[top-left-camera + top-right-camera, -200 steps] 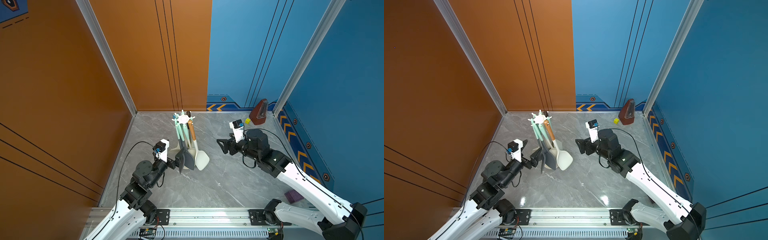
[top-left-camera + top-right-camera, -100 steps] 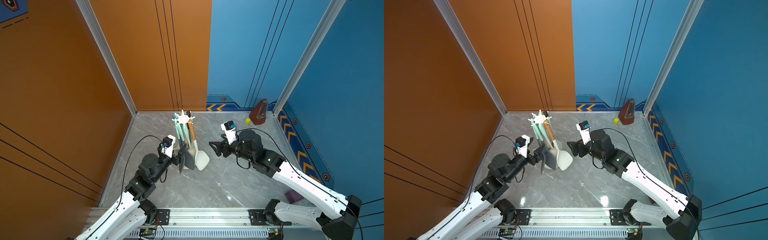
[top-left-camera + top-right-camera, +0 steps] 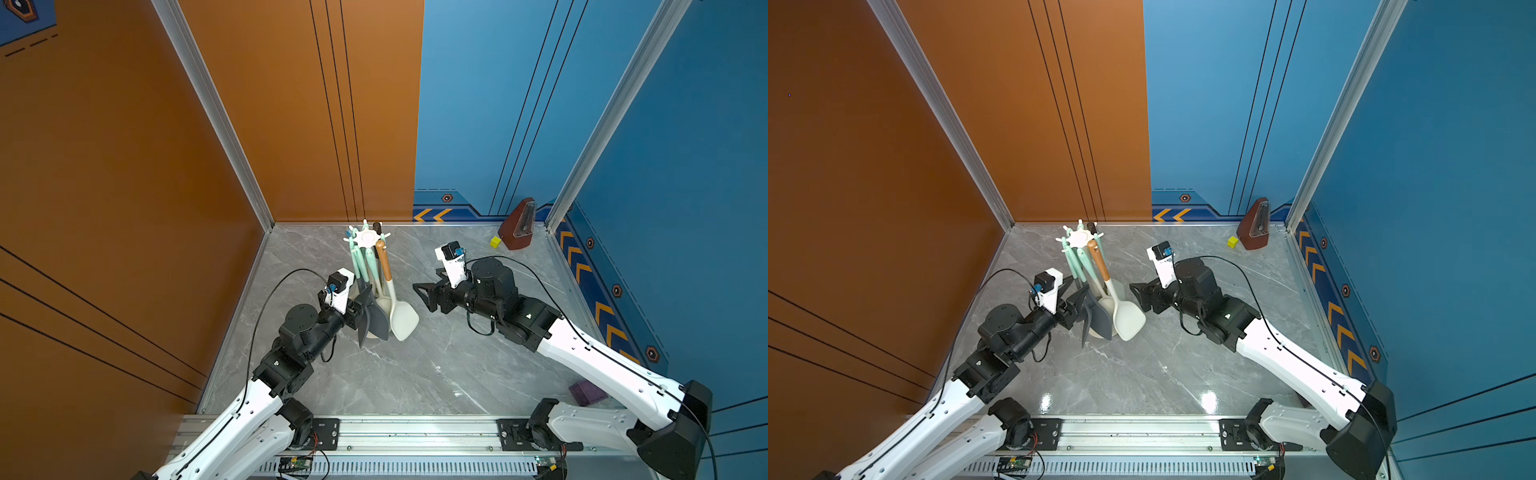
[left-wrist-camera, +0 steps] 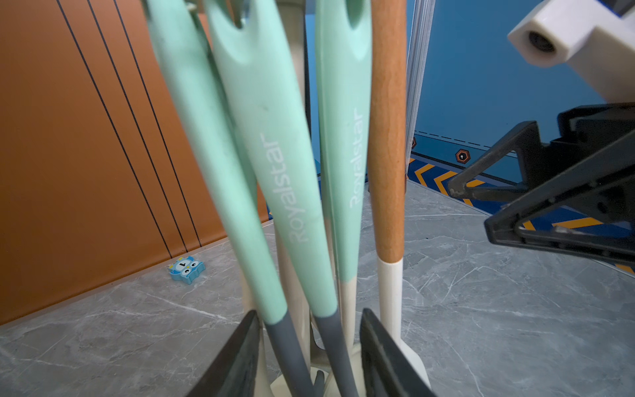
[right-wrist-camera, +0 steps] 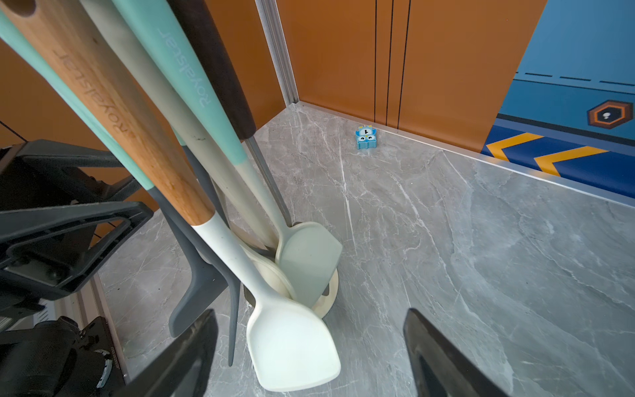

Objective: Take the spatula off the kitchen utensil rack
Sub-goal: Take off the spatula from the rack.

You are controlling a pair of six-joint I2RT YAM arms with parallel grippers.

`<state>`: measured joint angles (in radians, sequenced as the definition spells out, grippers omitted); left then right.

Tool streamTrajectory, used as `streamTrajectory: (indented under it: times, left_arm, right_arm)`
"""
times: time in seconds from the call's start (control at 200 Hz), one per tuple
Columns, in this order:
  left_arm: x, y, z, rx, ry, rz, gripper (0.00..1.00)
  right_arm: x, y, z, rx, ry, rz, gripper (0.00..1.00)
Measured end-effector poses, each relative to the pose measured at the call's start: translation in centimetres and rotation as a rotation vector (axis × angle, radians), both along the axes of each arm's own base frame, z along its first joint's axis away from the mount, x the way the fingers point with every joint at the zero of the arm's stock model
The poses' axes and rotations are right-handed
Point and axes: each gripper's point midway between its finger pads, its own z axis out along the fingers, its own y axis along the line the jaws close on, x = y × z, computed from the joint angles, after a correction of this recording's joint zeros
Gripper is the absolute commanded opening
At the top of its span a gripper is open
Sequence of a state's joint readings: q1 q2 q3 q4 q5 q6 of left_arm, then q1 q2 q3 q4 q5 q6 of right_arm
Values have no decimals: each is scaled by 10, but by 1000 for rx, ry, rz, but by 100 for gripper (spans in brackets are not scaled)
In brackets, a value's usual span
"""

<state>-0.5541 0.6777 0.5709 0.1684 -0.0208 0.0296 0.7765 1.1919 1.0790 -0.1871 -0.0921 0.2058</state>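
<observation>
Left wrist view: the mint-handled, grey-necked spatula (image 4: 285,192) hangs on the cream-white star-topped utensil rack (image 3: 368,237), its neck between the left end effector's (image 4: 309,312) half-closed, unclamped jaws, narrower than a second ago. The right end effector (image 3: 422,297) gapes just right of the rack, nearer now. One rack, several utensils.

Orange walls (image 3: 124,166) and blue walls (image 3: 478,104), joined by silver posts (image 3: 216,112), enclose a grey marble floor (image 3: 415,374).
</observation>
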Motion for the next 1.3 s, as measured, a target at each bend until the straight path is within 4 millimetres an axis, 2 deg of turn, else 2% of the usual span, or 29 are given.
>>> streamTrajectory:
  times: [0.345, 0.586, 0.816, 1.071, 1.296]
  left_arm:
    - [4, -5, -7, -11, 32, -41, 38]
    - [6, -7, -9, -14, 43, -64, 34]
    - [5, -9, -10, -22, 48, -78, 27]
    - [6, -10, -10, -36, 55, -82, 25]
    - [6, -10, -9, -37, 56, -87, 26]
  right_arm:
    - [1, 7, -2, 3, -5, 20, 85]
    - [1, 12, 4, 25, -22, 43, 86]
    - [-8, 24, 14, 28, -87, 105, 90]
    - [-21, 36, 15, -14, -149, 165, 87]
    - [-19, 42, 7, -43, -157, 178, 81]
